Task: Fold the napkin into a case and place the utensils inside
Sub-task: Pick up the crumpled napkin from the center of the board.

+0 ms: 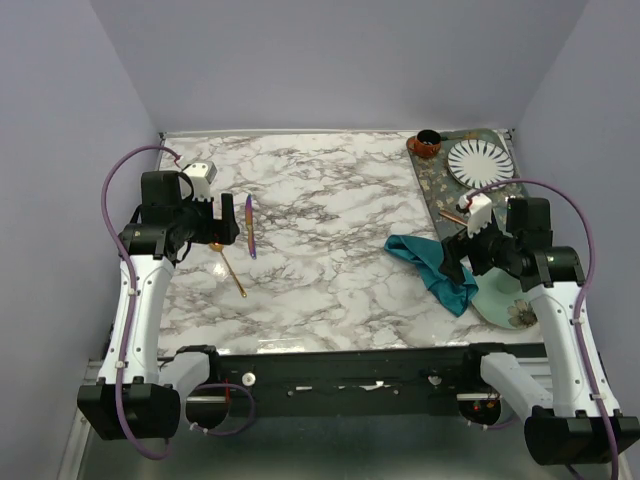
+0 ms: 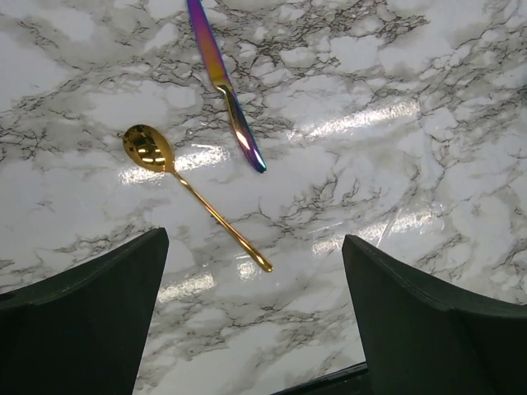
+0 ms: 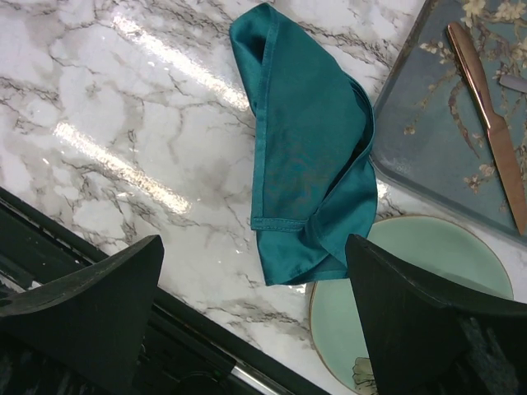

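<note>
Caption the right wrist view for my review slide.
Open right pincer above the bunched teal napkin, pale green saucer and floral tray alongside.

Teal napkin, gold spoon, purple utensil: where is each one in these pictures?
teal napkin point(image 3: 309, 156), right wrist view, middle of the cloth.
gold spoon point(image 2: 148, 148), left wrist view, its bowl.
purple utensil point(image 2: 223, 85), left wrist view, mid-length.

no readable text anywhere
</note>
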You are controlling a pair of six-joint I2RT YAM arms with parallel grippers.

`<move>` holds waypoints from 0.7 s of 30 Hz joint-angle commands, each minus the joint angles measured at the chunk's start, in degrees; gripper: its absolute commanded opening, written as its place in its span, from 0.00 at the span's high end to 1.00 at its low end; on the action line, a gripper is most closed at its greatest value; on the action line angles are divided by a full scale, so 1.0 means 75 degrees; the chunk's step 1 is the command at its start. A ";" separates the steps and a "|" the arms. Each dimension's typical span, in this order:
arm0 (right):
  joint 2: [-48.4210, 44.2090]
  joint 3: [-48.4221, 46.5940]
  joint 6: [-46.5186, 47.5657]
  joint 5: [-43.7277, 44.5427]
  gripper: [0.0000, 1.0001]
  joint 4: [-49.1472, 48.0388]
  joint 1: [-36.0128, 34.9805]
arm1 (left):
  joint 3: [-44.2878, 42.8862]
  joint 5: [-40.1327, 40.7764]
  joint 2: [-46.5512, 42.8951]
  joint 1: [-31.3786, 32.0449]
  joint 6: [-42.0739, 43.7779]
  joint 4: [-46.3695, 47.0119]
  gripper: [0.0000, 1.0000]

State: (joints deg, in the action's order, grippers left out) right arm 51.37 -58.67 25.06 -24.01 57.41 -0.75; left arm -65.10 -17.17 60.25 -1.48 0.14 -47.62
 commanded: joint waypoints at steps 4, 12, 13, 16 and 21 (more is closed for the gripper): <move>0.0637 -0.0368 0.0795 0.0002 0.00 0.0314 -0.0122 | -0.0215 -0.0160 0.0053 0.0021 0.0274 0.0032 0.01; 0.0837 -0.0380 0.1077 0.1160 0.00 0.0022 -0.1023 | 0.0137 0.0109 -0.0041 0.0173 0.0274 0.0220 0.01; 0.0838 -0.0241 0.1112 0.1383 0.00 -0.0071 -0.1210 | 0.0160 0.0179 -0.0006 0.0173 0.0274 0.0231 0.01; 0.0779 0.0204 0.1205 0.2484 0.00 -0.0399 -0.2194 | 0.0231 0.0297 0.0064 0.0173 0.0297 0.0255 0.01; 0.0861 0.0698 0.1288 0.3610 0.05 -0.0611 -0.3238 | 0.0278 0.0367 0.0181 0.0173 0.0344 0.0267 0.01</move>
State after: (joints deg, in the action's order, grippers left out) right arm 57.43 -56.73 33.06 -8.08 55.13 -20.40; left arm -63.59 -16.12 60.86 -0.36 1.89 -46.39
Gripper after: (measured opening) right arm 0.996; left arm 0.988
